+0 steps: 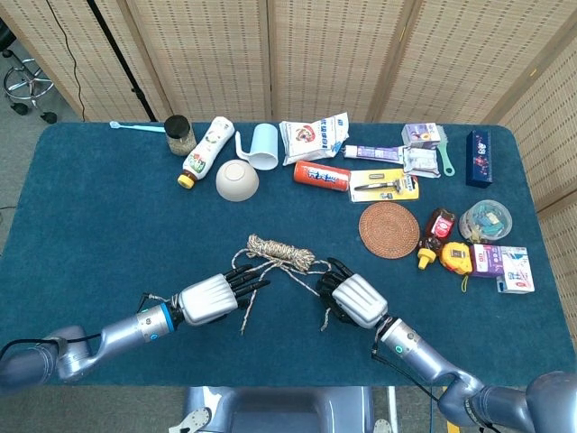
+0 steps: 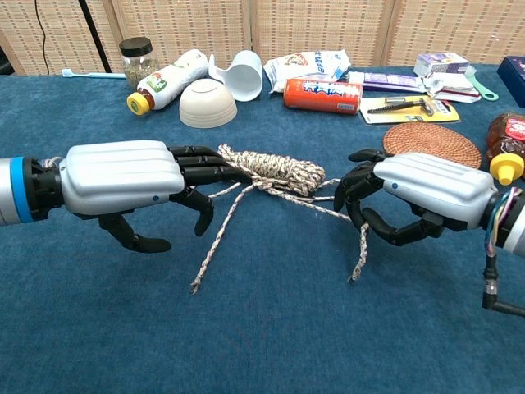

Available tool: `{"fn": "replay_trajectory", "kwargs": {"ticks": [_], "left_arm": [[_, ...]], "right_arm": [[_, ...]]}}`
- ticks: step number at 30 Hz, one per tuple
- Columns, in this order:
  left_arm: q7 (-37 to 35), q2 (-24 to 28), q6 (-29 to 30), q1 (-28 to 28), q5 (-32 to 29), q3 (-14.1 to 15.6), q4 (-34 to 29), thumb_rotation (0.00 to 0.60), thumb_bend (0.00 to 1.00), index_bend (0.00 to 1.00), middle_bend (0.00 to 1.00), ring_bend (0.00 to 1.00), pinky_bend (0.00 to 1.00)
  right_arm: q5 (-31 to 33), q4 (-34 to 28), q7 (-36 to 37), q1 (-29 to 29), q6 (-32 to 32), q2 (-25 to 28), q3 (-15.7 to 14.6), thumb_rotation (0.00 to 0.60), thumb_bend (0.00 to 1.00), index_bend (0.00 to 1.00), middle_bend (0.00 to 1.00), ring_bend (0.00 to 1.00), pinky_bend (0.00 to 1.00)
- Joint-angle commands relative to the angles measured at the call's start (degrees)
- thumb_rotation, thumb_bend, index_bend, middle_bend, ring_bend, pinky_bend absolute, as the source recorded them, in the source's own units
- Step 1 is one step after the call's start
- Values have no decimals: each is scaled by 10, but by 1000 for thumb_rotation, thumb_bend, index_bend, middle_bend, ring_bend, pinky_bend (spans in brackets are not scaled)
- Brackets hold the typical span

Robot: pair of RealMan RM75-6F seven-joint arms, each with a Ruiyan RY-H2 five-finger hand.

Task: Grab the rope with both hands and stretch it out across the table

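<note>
Lying near the middle of the blue table [image 1: 90, 207], the rope [image 2: 275, 171] was mostly a loose coil, with two strands trailing toward the front edge. One strand ran from the coil to the right hand [image 2: 418, 197], which pinched it between its dark fingers [image 2: 354, 182], the free end hanging down below the grip. The left hand [image 2: 131, 179] sat at the coil's other side with fingers extended and apart, the fingertips [image 1: 257, 275] reaching to the coil's left end and over the second loose strand; it gripped nothing that I could see. Beyond the rope stood an upturned bowl [image 1: 236, 179], a pale blue cup [image 1: 262, 146] on its side and an orange tube [image 1: 322, 174]. A round woven coaster [image 1: 389, 229] lay to the right, close behind the right hand, near a yellow tape measure [image 1: 456, 258].
</note>
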Motion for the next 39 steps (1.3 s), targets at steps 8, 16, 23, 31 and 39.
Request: {"fn": "replay_trajectory", "kwargs": {"ticks": [8, 16, 23, 31, 39], "left_arm": [[-4, -48, -5, -10, -22, 14, 42, 600, 288, 473, 0, 0, 0], [-4, -70, -8, -18, -37, 20, 59, 600, 288, 475, 0, 0, 0], [-5, -80, -13, -23, -48, 26, 67, 600, 320, 474, 0, 0, 0], [-7, -85, -15, -29, -57, 32, 71, 600, 400, 485, 0, 0, 0], [-3, -86, -19, -34, -67, 36, 70, 600, 445, 483, 0, 0, 0]], "right_arm": [[1, 2, 3, -5, -5, 4, 0, 600, 610, 604, 335, 249, 0], [1, 7, 8, -7, -8, 3, 1, 600, 610, 604, 335, 249, 0], [2, 10, 12, -9, -10, 4, 1, 600, 609, 607, 335, 249, 0], [1, 12, 16, -11, -12, 3, 3, 600, 610, 611, 335, 249, 0], [1, 13, 18, -13, -11, 4, 3, 600, 610, 611, 335, 249, 0]]}}
